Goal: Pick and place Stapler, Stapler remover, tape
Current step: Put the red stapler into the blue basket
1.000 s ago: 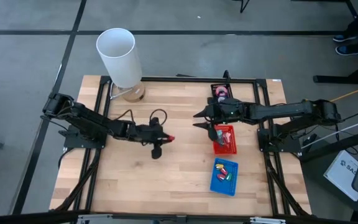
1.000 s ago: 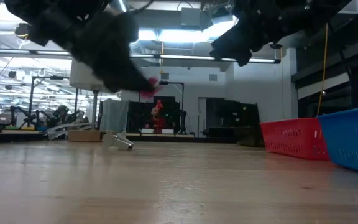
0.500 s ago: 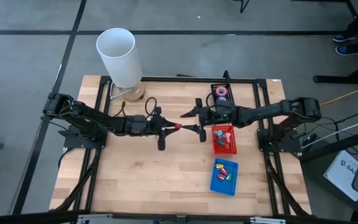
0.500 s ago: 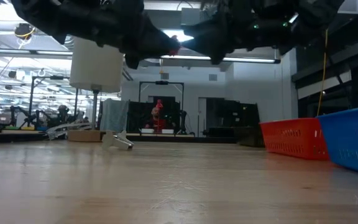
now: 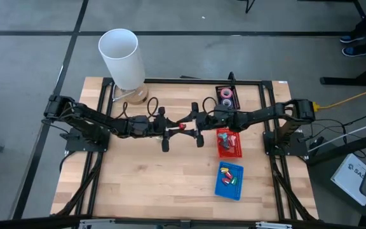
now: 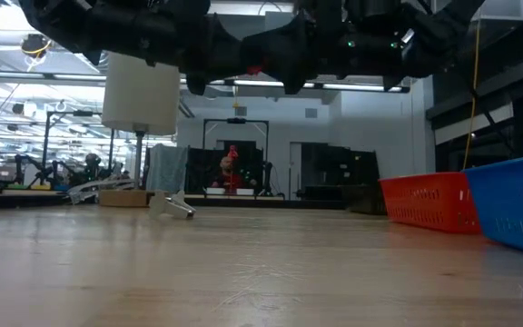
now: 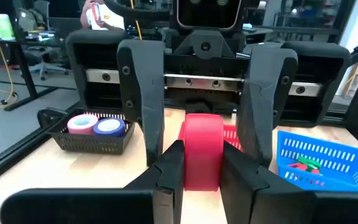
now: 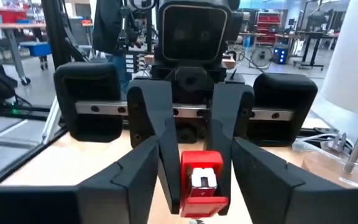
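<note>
A small red stapler hangs in the air above the table's middle, with my left gripper shut on it and pointing level toward the table's right. My right gripper faces it, level and open. Its fingers stand on either side of the stapler's free end and of my left fingers, with a gap to the stapler. Pink tape and blue tape sit in a black basket at the far right. A stapler remover can be made out on the table. My left gripper pinches the red stapler's two sides between its two fingers, coming level from the table's left. The fingers lie along the stapler, whose front end sticks out past them toward my right gripper. It is lifted clear of the table.
A red basket and a blue basket with small coloured items stand on the right half of the table. A tall white cylinder on a stand rises at the far left corner. Bare wood, but for the stapler remover, lies below both grippers.
My left gripper has risen and tipped up from slanting down to level, carrying the stapler. My right gripper has gone toward the table's left, turned level, and come up to the stapler's free end until the two grippers face each other closely.
</note>
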### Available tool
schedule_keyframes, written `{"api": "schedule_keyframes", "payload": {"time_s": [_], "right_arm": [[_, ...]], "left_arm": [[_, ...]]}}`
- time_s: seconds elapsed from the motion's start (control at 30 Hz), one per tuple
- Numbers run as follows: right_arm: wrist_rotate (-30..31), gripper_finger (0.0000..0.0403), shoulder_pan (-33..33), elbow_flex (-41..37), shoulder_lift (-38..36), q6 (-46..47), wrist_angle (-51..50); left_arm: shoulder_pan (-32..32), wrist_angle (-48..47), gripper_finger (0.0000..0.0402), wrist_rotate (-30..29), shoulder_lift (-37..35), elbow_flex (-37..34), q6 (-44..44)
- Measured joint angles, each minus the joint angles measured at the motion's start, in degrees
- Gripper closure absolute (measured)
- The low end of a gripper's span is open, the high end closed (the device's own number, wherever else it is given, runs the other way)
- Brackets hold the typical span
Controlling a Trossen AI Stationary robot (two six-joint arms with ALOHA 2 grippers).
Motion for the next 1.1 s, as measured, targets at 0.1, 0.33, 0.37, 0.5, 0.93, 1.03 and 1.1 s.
{"api": "schedule_keyframes", "payload": {"time_s": [0.1, 0.33, 0.37, 0.5, 0.93, 1.03, 1.1], "right_arm": [[0.0, 0.0222, 0.5, 0.5, 0.4, -1.4, -0.4], [-0.1, 0.0257, 0.7, 0.5, 0.0, -1.7, -0.4], [-0.1, 0.0257, 0.7, 0.5, 0.0, -1.7, -0.4], [-0.1, 0.0256, 0.7, 0.5, 0.0, -1.7, -0.1], [-2.6, 0.0291, 0.8, 1.1, -0.4, -0.7, 7.5], [-2.8, 0.0334, 0.7, 1.1, -0.4, -0.9, 6.9], [-2.8, 0.0338, 0.7, 1.1, -0.4, -1.1, 6.6]], "left_arm": [[-0.1, -0.8, 0.0336, 0.0, -0.1, 0.0, 0.0], [-0.5, -0.7, 0.0336, -0.2, -0.2, 0.0, -0.4], [-0.5, -0.7, 0.0336, -0.2, -0.2, 0.0, -0.3], [-0.5, -0.6, 0.0336, -0.2, -0.2, 0.0, -0.1], [-1.8, 6.0, 0.0335, -1.4, 0.2, 0.2, 10.0], [-1.9, 6.2, 0.0335, -1.6, 0.2, 0.1, 10.2], [-1.9, 6.2, 0.0334, -1.8, 0.2, 0.1, 10.1]]}}
